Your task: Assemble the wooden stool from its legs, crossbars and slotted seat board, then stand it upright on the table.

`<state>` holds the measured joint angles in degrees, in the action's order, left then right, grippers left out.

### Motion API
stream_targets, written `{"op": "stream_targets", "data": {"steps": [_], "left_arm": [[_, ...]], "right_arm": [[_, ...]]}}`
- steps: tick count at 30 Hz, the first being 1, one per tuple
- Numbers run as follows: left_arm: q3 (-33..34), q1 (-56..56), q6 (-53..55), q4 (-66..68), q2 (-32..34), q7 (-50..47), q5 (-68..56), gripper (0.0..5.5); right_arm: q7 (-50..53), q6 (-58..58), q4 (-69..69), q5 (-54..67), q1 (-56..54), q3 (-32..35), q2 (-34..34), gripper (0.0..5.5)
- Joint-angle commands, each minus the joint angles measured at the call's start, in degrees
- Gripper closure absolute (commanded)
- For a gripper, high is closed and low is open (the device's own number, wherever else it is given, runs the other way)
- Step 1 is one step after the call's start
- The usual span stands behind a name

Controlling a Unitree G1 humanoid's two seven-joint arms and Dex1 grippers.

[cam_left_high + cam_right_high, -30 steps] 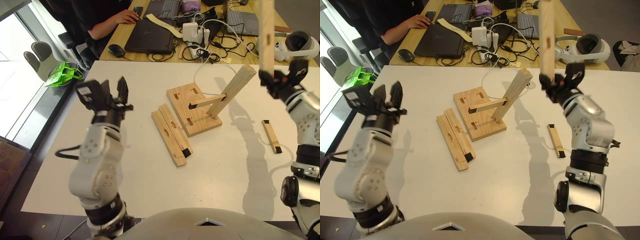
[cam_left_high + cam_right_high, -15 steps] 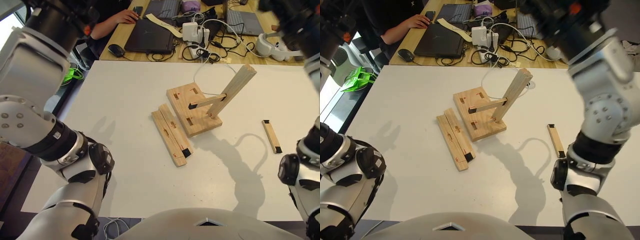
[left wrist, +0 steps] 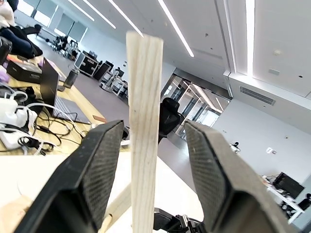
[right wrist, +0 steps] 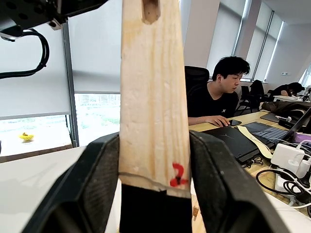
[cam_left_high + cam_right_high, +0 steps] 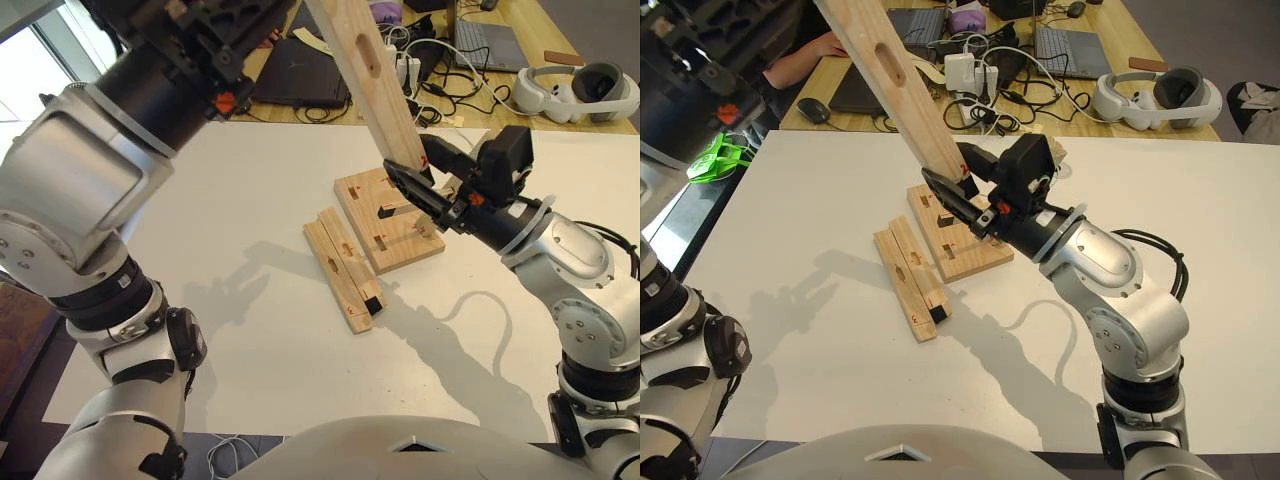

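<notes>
Right arm is swinging the loose leg (image 5: 375,85) up and inward from where it was holding it upright off at 3 o'clock a second ago. The leg's dark-tipped end is now hovering high over the slotted seat board (image 5: 400,250), and the leg is leaning up toward 11 o'clock. The left arm is coming up from the 9 o'clock side to meet its upper half.

The right gripper (image 5: 408,165) is clamping hard on that lower end, right by the red mark. The left gripper (image 3: 154,127) is straddling the leg with its fingers spread, and a gap is showing on one side, so I'm reading it as not gripping. To me this is passing the leg to the left gripper, not seated yet.

The standing leg (image 5: 1054,150) already in the board is sitting mostly behind the right gripper, so it's going to be tight in there and easy to knock. Two more legs (image 5: 340,262) are lying flat against the board at 8 o'clock.

The table (image 5: 250,200) is giving plenty of room at 9 and 6 o'clock. Its far edge at 12 is sitting close to the board, with a desk of laptops and cables beyond it.
</notes>
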<state>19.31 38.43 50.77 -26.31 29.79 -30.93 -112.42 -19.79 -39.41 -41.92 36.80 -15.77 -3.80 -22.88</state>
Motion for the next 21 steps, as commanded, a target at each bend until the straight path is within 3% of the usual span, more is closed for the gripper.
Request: {"op": "stream_targets", "data": {"steps": [1, 6, 14, 21], "left_arm": [[-3.28, -1.56, -3.41, -0.82, 2.77, -1.68, -0.54, 3.2], [-5.08, -3.07, -6.63, -1.51, 6.06, -1.73, -0.11, 3.2], [-6.43, -5.7, -9.03, -4.86, 8.97, 1.71, -0.27, 4.36], [-7.81, -8.29, -10.8, -6.18, 10.35, 3.1, -0.53, 4.48]], "right_arm": [[-1.68, 0.45, -1.83, 1.81, 1.25, -1.09, 0.59, 3.41], [-3.93, -0.38, -2.43, 4.73, 3.16, -0.27, -1.04, 3.41], [-6.17, 1.43, -0.33, 2.89, 3.06, 0.73, -3.74, 3.41], [-7.47, 5.94, 0.79, -4.0, 2.61, -1.03, -3.96, 3.41]]}}
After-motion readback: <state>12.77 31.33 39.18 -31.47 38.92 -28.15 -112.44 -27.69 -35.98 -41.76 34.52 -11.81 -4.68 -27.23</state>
